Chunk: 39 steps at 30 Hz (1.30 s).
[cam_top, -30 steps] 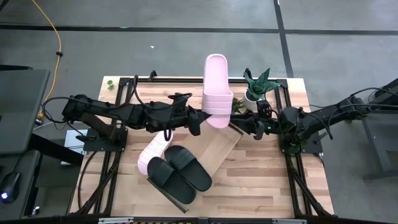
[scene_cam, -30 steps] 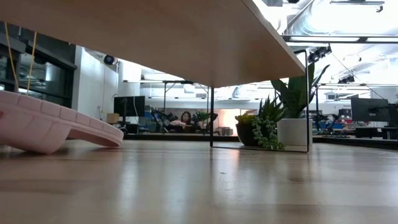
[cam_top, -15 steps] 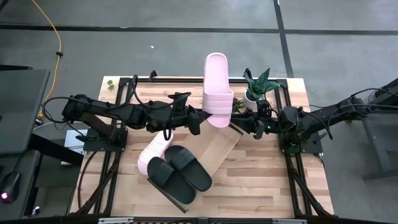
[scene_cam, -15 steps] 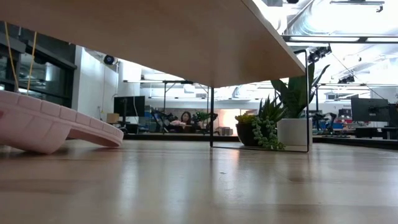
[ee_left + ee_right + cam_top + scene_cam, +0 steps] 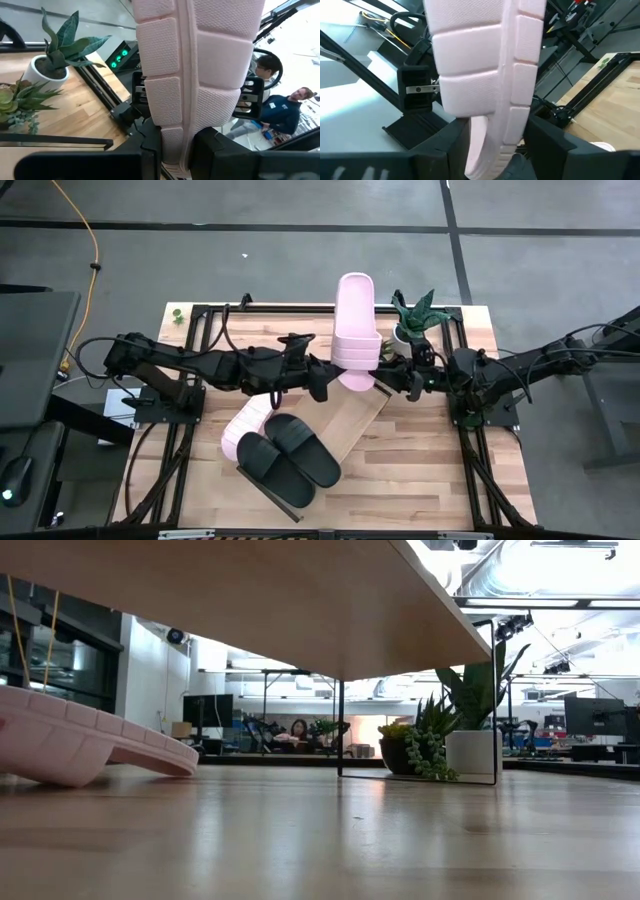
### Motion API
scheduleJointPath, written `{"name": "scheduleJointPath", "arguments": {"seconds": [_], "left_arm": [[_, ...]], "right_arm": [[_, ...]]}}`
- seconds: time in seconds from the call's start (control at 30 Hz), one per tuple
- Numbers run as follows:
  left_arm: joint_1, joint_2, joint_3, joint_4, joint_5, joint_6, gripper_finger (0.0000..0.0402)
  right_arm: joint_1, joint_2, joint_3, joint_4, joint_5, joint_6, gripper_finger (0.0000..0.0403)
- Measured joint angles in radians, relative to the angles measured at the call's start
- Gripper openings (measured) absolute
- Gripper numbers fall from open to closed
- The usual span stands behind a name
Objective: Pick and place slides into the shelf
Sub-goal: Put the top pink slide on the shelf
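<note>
2 dark, jointed arms (image 5: 200, 365) trail looped black cables; green indicator lights (image 5: 117, 56) glow on the right one.
</note>
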Motion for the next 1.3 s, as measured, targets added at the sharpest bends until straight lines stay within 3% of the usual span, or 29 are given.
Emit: {"name": "scheduleJointPath", "arguments": {"seconds": [0.4,0.63,0.87,1.07,1.3], "left_arm": [[0.0,0.0,0.0,0.002,-0.015,0.024,0.0051],[0.001,-0.001,0.0,0.001,0.011,0.028,0.0053],[0.002,-0.001,0.0,-0.005,0.063,0.025,0.0102],[-0.001,-0.001,0.0,-0.014,0.168,0.024,0.0148],[0.001,-0.023,0.0,-0.084,0.241,0.063,0.0164]], "right_arm": [[0.0,0.0,0.0,-0.016,0.019,0.0,0.0082],[0.001,0.0,0.0,-0.016,0.067,-0.016,0.0055],[0.002,0.001,0.0,0.016,0.149,-0.074,0.0042],[-0.002,0.0,0.0,0.053,0.249,-0.091,0.004],[0.0,-0.02,0.0,0.01,0.234,-0.075,0.004]]}}
